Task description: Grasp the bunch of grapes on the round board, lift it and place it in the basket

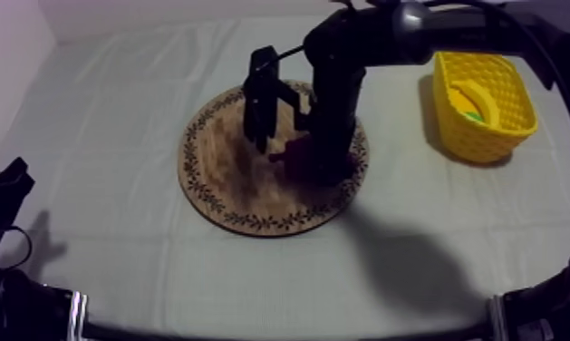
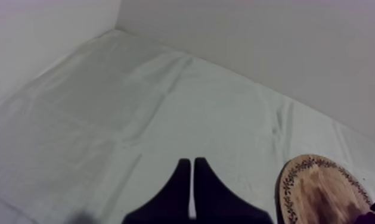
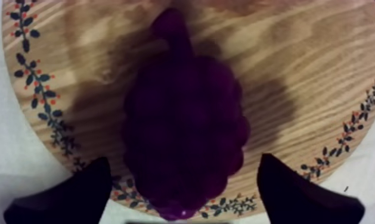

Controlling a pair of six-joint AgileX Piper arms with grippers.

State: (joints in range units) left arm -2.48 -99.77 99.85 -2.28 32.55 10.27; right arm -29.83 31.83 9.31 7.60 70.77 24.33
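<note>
1. Left gripper (image 2: 192, 162): low at its own side of the table, 2 fingers pressed together on nothing. It sits out of the way, probably so the other arm can work alone.
2. Right gripper (image 3: 183, 162): above the board's rim, 2 fingers spread wide, 1 at each flank of the fruit and touching neither side. The stance suits straddling before a squeeze.
3. Bunch of grapes (image 3: 183, 125): lying flat on the wooden board (image 3: 297, 71), stem end pointing away from the fingers, not yet lifted.
4. Yellow basket (image 1: 483, 109): well apart at the far right. It is the destination.
</note>
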